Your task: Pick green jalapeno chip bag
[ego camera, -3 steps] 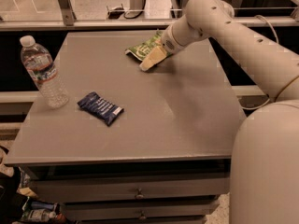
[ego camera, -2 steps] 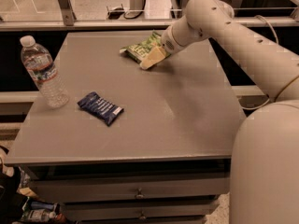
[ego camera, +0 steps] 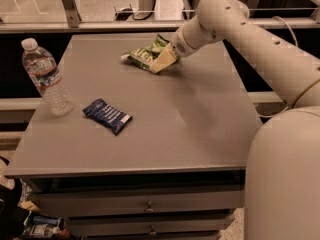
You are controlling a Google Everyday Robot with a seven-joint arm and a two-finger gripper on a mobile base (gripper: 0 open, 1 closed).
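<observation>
The green jalapeno chip bag [ego camera: 144,57] is at the far middle of the grey table [ego camera: 190,119], crumpled and tilted, with its left end sticking out. My gripper [ego camera: 163,60] is at the bag's right end, reaching in from the right on the white arm [ego camera: 250,39]. It is closing on the bag, and one cream finger [ego camera: 161,64] shows in front of the bag. The bag's right part is hidden behind the gripper.
A dark blue snack packet [ego camera: 107,115] lies left of the table's middle. A plastic water bottle [ego camera: 46,78] stands upright near the left edge. A rail and glass panel run behind the table. Drawers sit below its front edge.
The green bag has shifted and stretched a little to the left at the gripper. The gripper has barely moved. The blue packet and the bottle have stayed put.
</observation>
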